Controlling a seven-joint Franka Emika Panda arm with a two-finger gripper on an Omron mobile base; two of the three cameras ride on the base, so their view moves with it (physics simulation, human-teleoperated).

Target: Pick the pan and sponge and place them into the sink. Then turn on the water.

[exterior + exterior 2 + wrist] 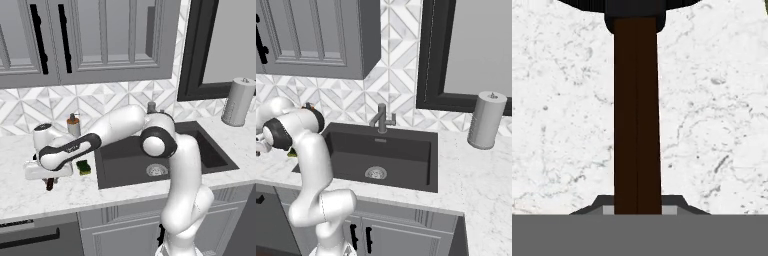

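Observation:
The pan's long dark-brown handle (637,115) runs up the middle of the hand view to the black pan body (637,6) at the top edge. My gripper (637,207) is shut on the near end of that handle, a fingertip on each side. In the left base view the gripper (49,181) is low over the counter left of the sink (125,160), with a bit of the brown handle (50,185) showing under the hand. The arm hides the pan body there. The yellow-green sponge (83,167) lies on the counter between hand and sink. No water falls from the faucet (381,118).
A soap dispenser (74,125) stands at the back wall behind the sponge. A grey paper towel roll (486,120) stands on the counter right of the sink. The basin holds just its round silver drain (376,173). Wall cabinets hang above the counter.

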